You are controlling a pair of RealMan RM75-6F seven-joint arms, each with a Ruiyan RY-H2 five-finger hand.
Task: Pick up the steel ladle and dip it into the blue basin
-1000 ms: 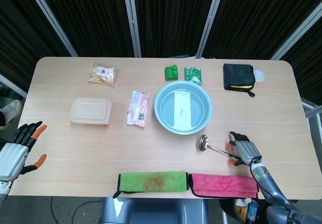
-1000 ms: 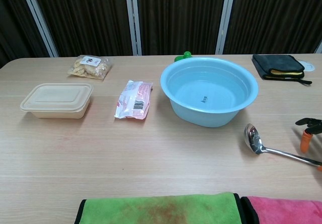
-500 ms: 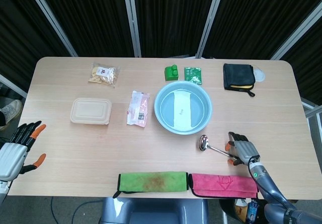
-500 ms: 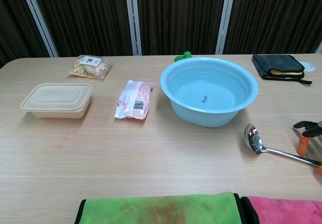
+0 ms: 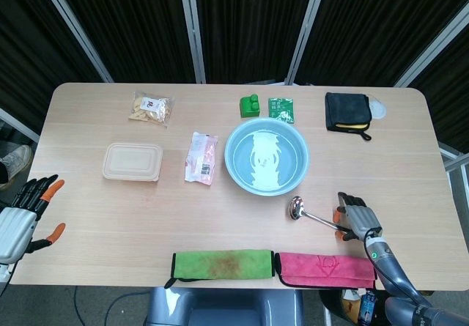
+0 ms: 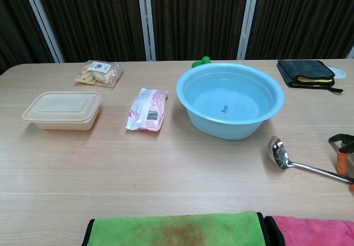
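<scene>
The steel ladle (image 5: 297,208) lies flat on the table, just in front of the blue basin (image 5: 234,166), bowl end toward the basin and handle (image 6: 315,170) running out to the right. The basin (image 6: 191,116) holds water. My right hand (image 5: 356,218) is at the handle's far end, its fingers (image 6: 342,156) spread on either side of the handle and not closed on it. My left hand (image 5: 20,218) hangs off the table's left front corner, fingers apart and empty.
A green towel (image 5: 222,263) and a pink towel (image 5: 325,268) lie along the front edge. A beige lunch box (image 5: 133,161), a pink packet (image 5: 201,157) and a snack bag (image 5: 151,109) sit left of the basin. Behind it are a green block (image 5: 249,105), a green packet (image 5: 281,109) and a black cloth (image 5: 347,111).
My right hand has edged slightly right along the ladle handle's end. The left hand has barely moved. The water's reflection in the basin now ripples. The ladle has not moved.
</scene>
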